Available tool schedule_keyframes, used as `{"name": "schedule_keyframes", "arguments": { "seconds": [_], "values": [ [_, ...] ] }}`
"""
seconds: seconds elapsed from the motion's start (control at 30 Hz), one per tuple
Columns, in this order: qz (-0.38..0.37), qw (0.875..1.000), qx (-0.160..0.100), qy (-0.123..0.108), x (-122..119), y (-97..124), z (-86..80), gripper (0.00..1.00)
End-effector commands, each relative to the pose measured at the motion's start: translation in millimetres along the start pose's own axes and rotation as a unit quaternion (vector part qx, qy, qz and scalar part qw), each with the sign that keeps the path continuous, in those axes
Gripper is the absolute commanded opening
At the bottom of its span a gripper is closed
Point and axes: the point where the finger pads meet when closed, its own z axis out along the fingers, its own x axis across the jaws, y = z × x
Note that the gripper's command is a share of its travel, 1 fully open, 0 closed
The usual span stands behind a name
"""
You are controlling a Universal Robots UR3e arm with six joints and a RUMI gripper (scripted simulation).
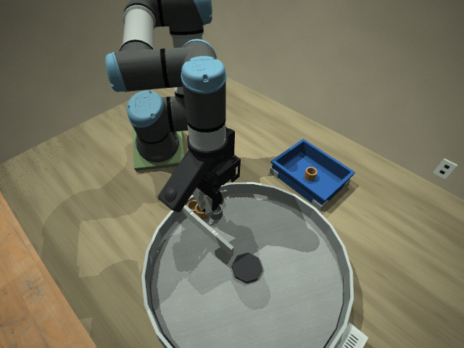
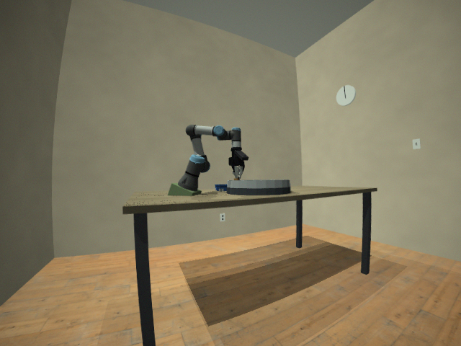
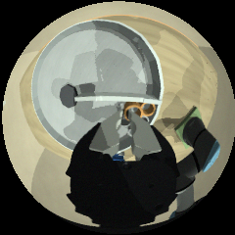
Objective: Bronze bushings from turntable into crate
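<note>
My gripper (image 1: 208, 212) (image 2: 238, 177) (image 3: 124, 110) is shut, its fingertips pinching the wall of a bronze bushing (image 1: 201, 215) (image 2: 236, 179) (image 3: 125, 110). In the exterior view this bushing shows just above the rim of the grey turntable (image 1: 299, 284) (image 2: 258, 184) (image 3: 54, 61). Another bronze bushing (image 1: 191, 202) (image 3: 154, 109) is beside it, near the turntable wall. A steel bushing (image 1: 217, 216) is right of the fingers; other steel parts are partly hidden by the jaws. One bronze bushing (image 1: 310, 174) stands in the blue crate (image 1: 296, 185) (image 2: 220, 186) (image 3: 117, 158).
A light straight bar (image 1: 213, 233) (image 3: 108, 99) runs from the turntable's wall inward toward the dark centre hub (image 1: 247, 267) (image 3: 69, 95), close beside the gripper. The raised turntable wall lies between the gripper and the crate. The arm's green base (image 1: 157, 164) (image 2: 182, 190) is behind.
</note>
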Motion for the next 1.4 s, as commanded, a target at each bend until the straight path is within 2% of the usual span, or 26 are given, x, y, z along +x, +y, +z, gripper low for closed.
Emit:
{"name": "schedule_keyframes", "arguments": {
  "seconds": [0.0,0.43,1.37],
  "values": [
    [0.000,1.000,0.000,0.000,0,0,-16.5,0.00],
    [0.000,1.000,0.000,0.000,0,0,-42.7,0.00],
    [0.000,1.000,0.000,0.000,0,0,-43.9,0.00]
  ]
}}
